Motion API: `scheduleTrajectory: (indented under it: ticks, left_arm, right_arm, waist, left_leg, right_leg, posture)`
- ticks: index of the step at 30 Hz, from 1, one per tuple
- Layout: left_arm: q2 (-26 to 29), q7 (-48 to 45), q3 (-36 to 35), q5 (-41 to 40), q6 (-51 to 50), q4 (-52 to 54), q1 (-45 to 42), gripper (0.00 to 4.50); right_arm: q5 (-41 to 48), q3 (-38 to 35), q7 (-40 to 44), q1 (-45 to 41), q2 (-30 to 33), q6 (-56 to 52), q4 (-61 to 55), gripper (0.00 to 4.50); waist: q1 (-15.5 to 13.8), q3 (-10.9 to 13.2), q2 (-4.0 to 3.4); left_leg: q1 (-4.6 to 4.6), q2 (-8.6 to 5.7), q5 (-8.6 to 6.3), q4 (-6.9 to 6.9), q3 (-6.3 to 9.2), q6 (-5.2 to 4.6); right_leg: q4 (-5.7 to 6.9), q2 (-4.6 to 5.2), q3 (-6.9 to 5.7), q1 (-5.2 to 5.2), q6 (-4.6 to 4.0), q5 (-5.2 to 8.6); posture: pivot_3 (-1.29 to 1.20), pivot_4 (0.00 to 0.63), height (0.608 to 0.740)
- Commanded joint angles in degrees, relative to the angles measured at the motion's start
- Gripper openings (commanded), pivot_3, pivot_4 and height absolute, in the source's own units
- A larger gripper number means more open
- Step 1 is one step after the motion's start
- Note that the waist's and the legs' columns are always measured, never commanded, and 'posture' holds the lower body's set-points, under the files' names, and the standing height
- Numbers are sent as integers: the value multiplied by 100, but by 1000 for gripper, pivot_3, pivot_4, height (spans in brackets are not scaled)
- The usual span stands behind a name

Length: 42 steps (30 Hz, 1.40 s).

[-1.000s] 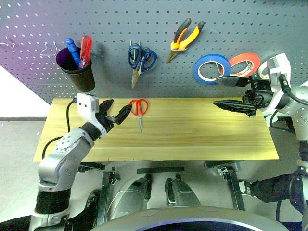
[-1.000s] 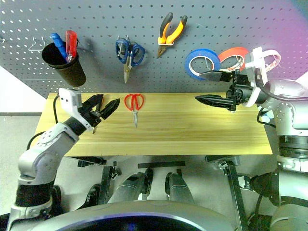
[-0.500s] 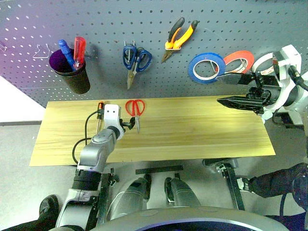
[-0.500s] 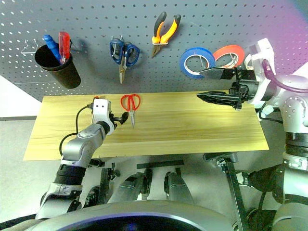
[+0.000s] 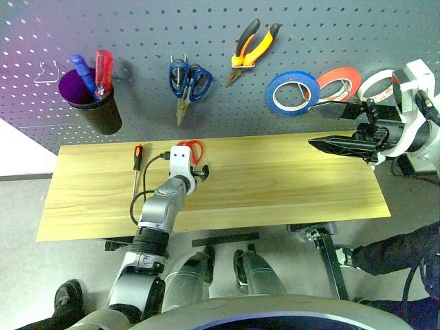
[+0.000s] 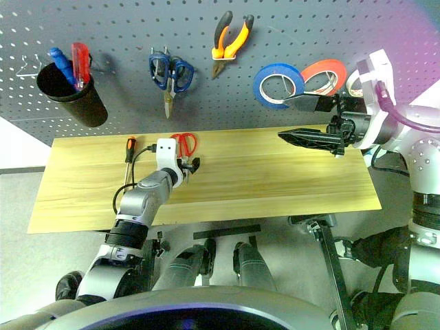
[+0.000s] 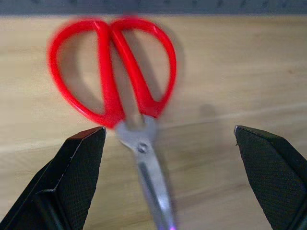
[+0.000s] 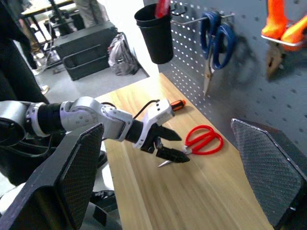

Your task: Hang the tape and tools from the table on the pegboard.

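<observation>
Red-handled scissors (image 7: 115, 86) lie flat on the wooden table (image 5: 289, 185), handles toward the pegboard (image 5: 137, 27). My left gripper (image 7: 168, 132) hangs open low over them, one finger on each side of the pivot, touching nothing. A small screwdriver (image 5: 137, 165) with an orange-and-black handle lies on the table to its left. Orange-and-black pliers (image 5: 253, 48) hang on the pegboard. At the right, my right gripper (image 5: 311, 125) is held open and empty above the table, pointing left. The cream-white tape (image 5: 377, 81) sits against the pegboard behind that wrist, partly hidden.
On the pegboard are a black cup (image 5: 100, 110) holding a blue and a red screwdriver, blue-handled scissors (image 5: 187, 79), a blue tape roll (image 5: 292, 94) and a red-orange roll (image 5: 340, 81). A bare wire hook (image 5: 47, 72) is at the far left.
My left gripper has come down and to the right, from beside the screwdriver to over the red scissors. The screwdriver now shows on the table. The right arm has stayed put.
</observation>
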<state>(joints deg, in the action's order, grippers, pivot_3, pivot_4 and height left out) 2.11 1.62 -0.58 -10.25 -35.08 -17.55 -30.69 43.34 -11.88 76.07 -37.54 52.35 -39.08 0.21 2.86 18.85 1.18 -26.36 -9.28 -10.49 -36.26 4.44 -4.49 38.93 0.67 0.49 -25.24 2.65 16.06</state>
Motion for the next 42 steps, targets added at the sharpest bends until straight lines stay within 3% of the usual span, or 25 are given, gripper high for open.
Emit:
scheduleTrajectory:
  ticks: [1,21,42]
  left_arm:
    - [-59,324,6,265,-205,113,-47,4500]
    - [-419,637,-334,427,-173,-978,-561,4500]
    - [-601,857,-608,364,-444,-1138,-574,4500]
  right_arm:
    - [147,-235,148,-75,109,86,-104,4472]
    - [-54,-183,403,-89,232,271,47,4472]
    - [166,-95,876,11,232,141,-178,4472]
  waist:
    - [21,14,1]
    - [110,65,8]
    - [113,65,7]
  left_leg:
    - [0,0,0,0,0,0]
    - [-4,1,-4,-10,-6,-6]
    - [-2,2,-7,-13,-9,-8]
  right_leg:
    - [1,0,0,0,0,0]
    - [3,3,0,1,10,3]
    - [4,5,1,3,14,5]
  posture:
    - [-193,398,740]
    - [-222,419,740]
    - [-215,419,740]
